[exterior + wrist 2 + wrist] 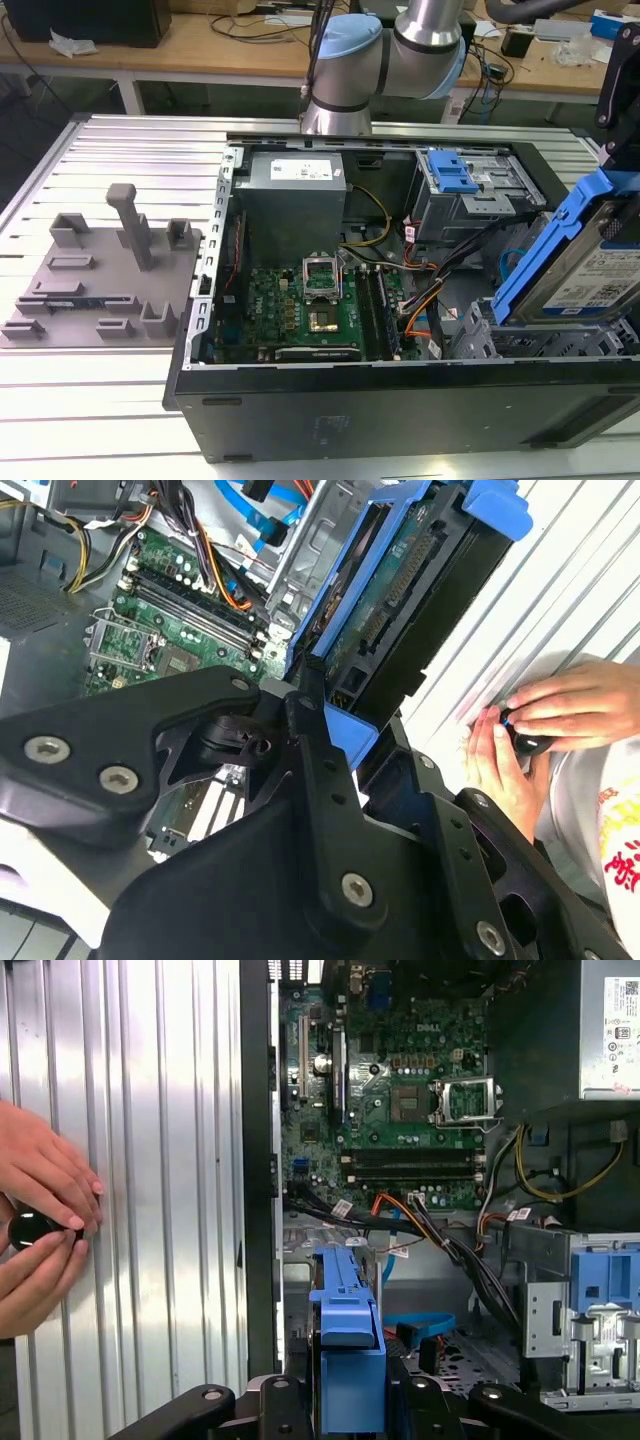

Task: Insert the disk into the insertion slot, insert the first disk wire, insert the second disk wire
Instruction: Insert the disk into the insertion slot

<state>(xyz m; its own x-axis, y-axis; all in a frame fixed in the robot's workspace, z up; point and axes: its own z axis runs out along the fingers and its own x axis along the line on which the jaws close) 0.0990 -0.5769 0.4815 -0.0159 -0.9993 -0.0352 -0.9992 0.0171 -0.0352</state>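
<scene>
Ribbed silver aluminium formed the worktop (90,400), and on it lay an open black metal computer case (400,410) with its green motherboard (300,305) exposed. A grey plastic fixture (100,275) with upright pegs sat on the worktop at the exterior view's left, apart from the case.

The black metal pincer (348,1400) was clenched on the disk (590,275), a flat silver rectangular drive with a white label, framed in a bright blue plastic carrier. In the first wrist view the black fingers flanked the carrier on both sides. The disk hung tilted over the case's corner at the exterior view's right. It was above the insertion slot (478,338), a low grey perforated sheet-metal cage, and not seated in it.

The first disk wire (402,1207), a thin bundle of red, orange and black strands, ran across the case between the motherboard and the cage. The second disk wire (425,1322), a thin flat bright-blue cable, curled near the cage. Whether either plug was seated could not be told.

Beside the case, a person's hands (45,1170) rested on the worktop, holding a small round black object (35,1228).
</scene>
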